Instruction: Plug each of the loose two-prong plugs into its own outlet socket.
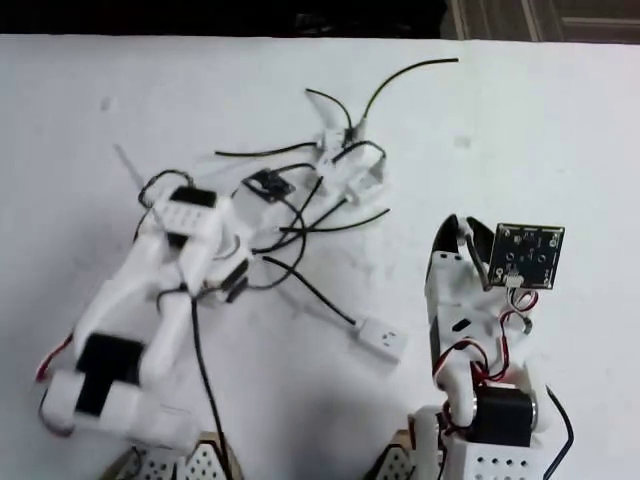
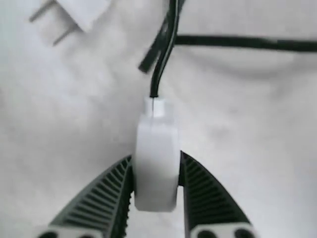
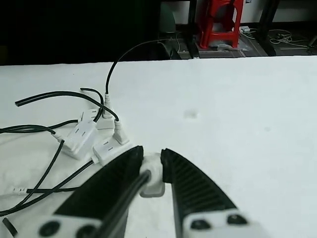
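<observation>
While left fingers (image 2: 104, 198) clamp a white, black-corded outlet socket, right fingers (image 3: 190, 186) pinch a white plug (image 3: 153, 177).

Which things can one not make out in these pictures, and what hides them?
Left wrist view: white piece in the left end effector, its face hidden between the fingers; socket slots out of sight.
Left wrist view: loose plug, cut off by the edge.
Right wrist view: white block in the right end effector, covered by fingers.
High view: lone socket, slots too small.
</observation>
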